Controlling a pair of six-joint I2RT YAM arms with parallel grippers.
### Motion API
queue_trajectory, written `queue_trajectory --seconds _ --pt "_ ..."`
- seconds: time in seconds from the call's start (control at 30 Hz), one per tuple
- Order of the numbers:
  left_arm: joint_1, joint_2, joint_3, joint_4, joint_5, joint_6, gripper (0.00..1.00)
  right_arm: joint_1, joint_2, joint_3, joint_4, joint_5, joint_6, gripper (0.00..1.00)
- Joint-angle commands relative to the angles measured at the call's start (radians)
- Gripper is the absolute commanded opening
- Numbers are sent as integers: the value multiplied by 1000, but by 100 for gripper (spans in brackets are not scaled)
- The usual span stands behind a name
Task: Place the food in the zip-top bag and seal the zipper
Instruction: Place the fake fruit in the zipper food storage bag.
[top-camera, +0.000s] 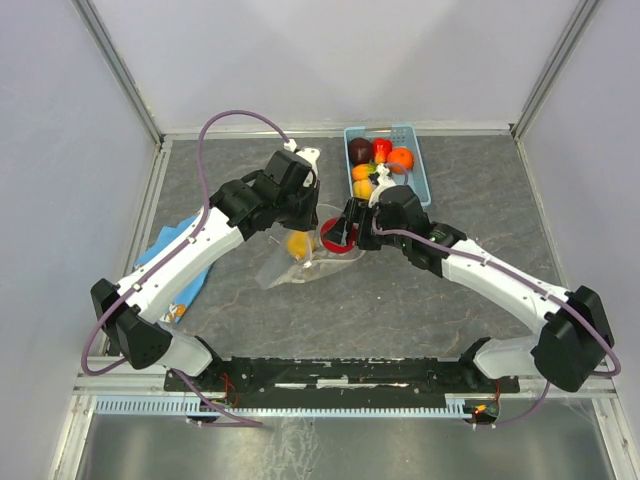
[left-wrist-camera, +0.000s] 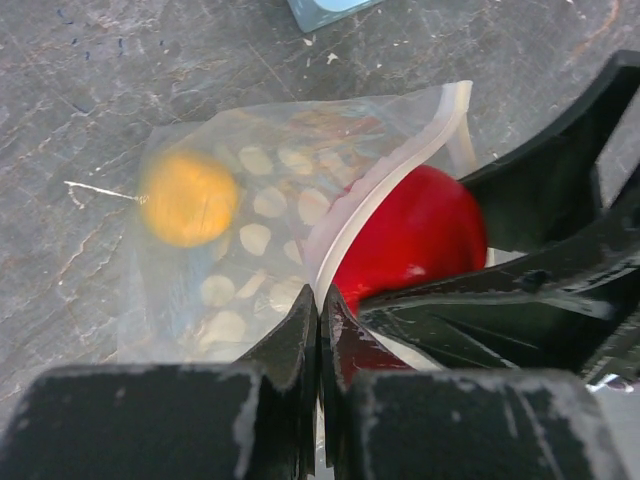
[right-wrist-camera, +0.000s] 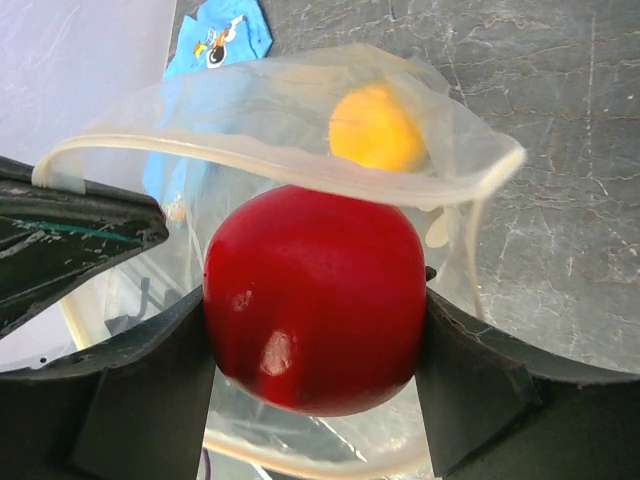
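so l tool (left-wrist-camera: 319, 312) pinches rim of clear spotted bag (left-wrist-camera: 262, 232), r tool (right-wrist-camera: 315, 335) clamps glossy round red fruit (right-wrist-camera: 312, 285).

Taking the zip-top bag (top-camera: 283, 268) as my landmark: one small round toy fruit (top-camera: 299, 244) lies inside it, a larger toy fruit (right-wrist-camera: 310, 290) sits in its mouth, held in my right gripper (top-camera: 343, 237); my left gripper (left-wrist-camera: 318, 310) pinches its rim; the basket (top-camera: 418, 150) stands behind it to the right, and the cloth (top-camera: 165, 255) lies to its left
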Motion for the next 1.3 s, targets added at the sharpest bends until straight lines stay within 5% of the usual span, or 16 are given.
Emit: queue_trajectory --seconds 0.0,0.27,0.53,0.8,1.0,1.27 --pt "0 -5 17 72 69 -47 3 7 33 13 86 -63 -31 47" --pt "-1 -7 15 80 58 -55 3 20 123 17 125 -179 -101 52" --pt "-3 -9 -4 96 74 -66 3 29 169 -10 178 -260 -115 73" --pt "-2 -26 -36 96 42 -55 3 29 119 32 45 -213 -193 91" --pt "-2 -49 -87 122 24 -46 3 29 50 77 -85 -170 -243 92" --pt "-1 -95 -158 152 28 -43 3 29 -91 180 -344 103 -298 86"
